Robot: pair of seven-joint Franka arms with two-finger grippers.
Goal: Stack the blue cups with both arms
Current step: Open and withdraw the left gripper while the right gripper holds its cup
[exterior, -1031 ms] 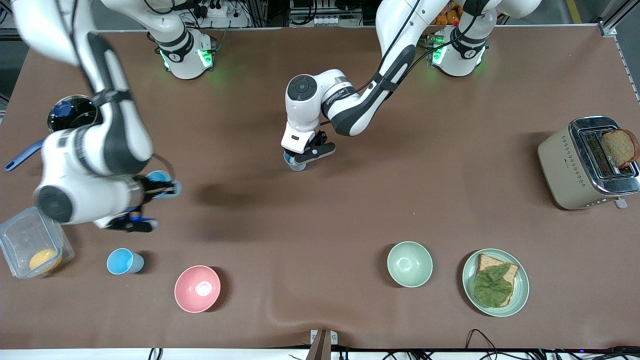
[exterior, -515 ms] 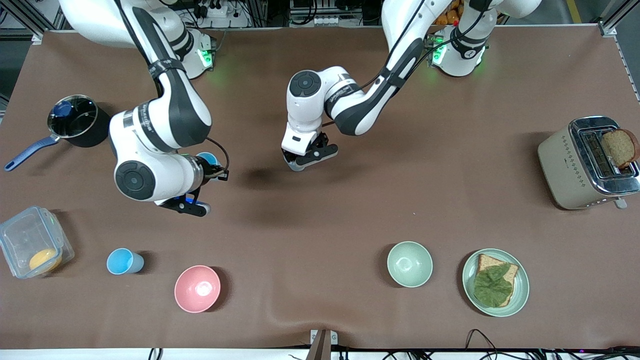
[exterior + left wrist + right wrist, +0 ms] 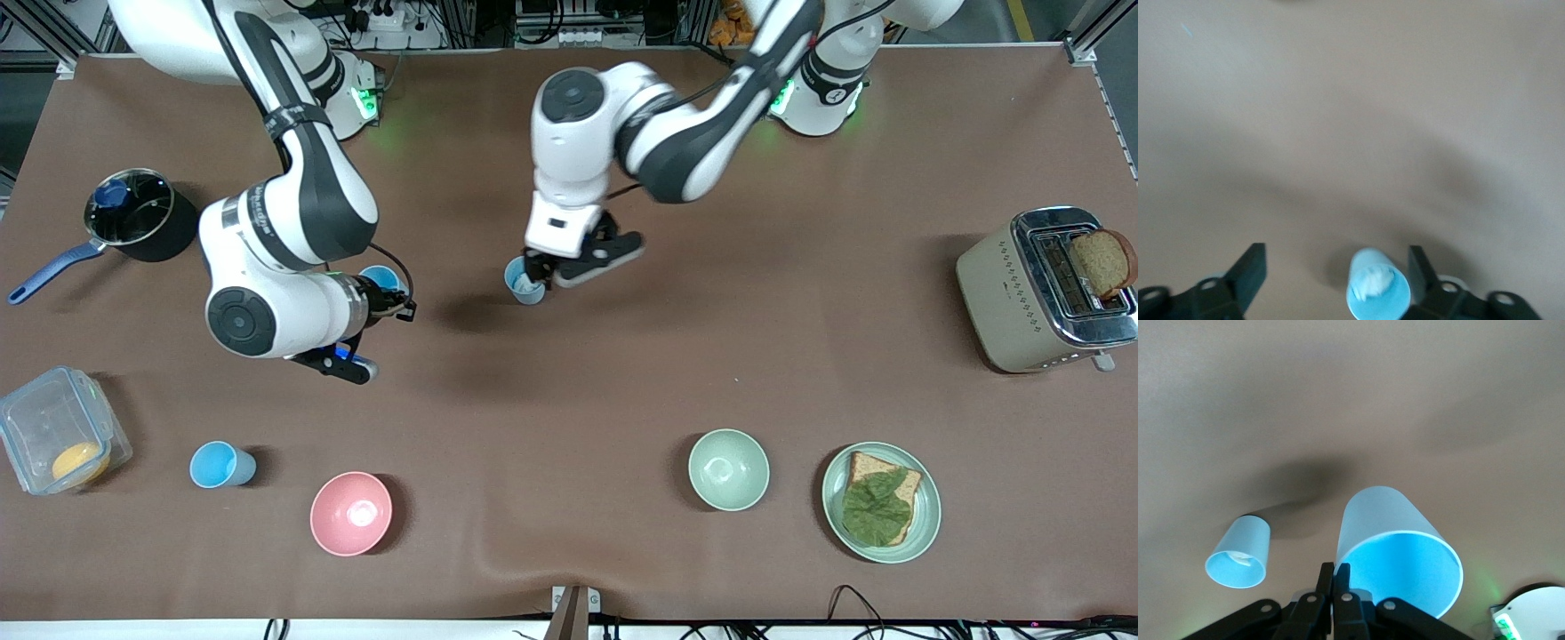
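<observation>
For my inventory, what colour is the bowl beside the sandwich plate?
Pale green bowl, clearest in the front view.

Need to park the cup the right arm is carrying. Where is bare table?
Widest bare patch: mid-table, between the cup with white bits and the green bowl, running toward the toaster. Crowded: the strip nearest the front camera at the right arm's end, with box, loose cup and pink bowl. The right claw holds its cup.

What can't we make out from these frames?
- Front view: most of the cup in the right tool is hidden by that arm's wrist; only a blue rim shows.
- Left wrist view: the open left tool is cut off by the frame edge, and so is the grey-blue cup.
- White bits in that cup: too blurred to identify.
</observation>
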